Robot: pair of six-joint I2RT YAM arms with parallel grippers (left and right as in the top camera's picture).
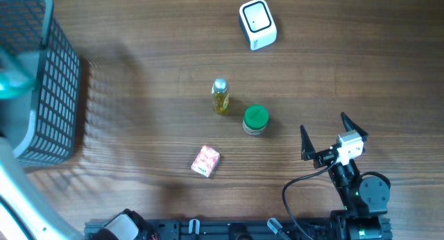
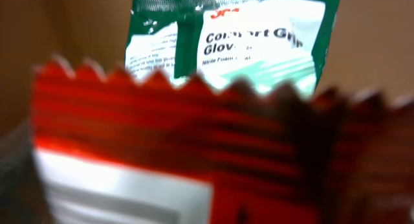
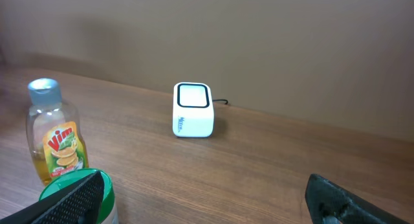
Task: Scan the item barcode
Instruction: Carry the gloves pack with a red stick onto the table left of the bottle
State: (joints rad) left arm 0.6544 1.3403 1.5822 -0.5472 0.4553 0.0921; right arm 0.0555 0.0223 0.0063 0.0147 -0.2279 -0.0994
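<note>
A red packet (image 2: 194,140) with a serrated top edge and a white panel fills the left wrist view, blurred and very close. It covers my left gripper's fingers, which are shut on it. Behind it stands a green and white glove packet (image 2: 259,43). The white barcode scanner (image 1: 257,23) sits at the far side of the table, and the right wrist view shows the scanner (image 3: 193,110) facing me. My right gripper (image 1: 323,123) hangs open and empty near the front right, its left finger next to a green-lidded jar (image 1: 255,119).
A small yellow bottle (image 1: 220,97) stands upright mid-table; this bottle (image 3: 55,136) also shows in the right wrist view. A pink box (image 1: 205,161) lies nearer the front. A dark mesh basket (image 1: 59,94) occupies the far left, with the left arm's white link (image 1: 10,191) beside it.
</note>
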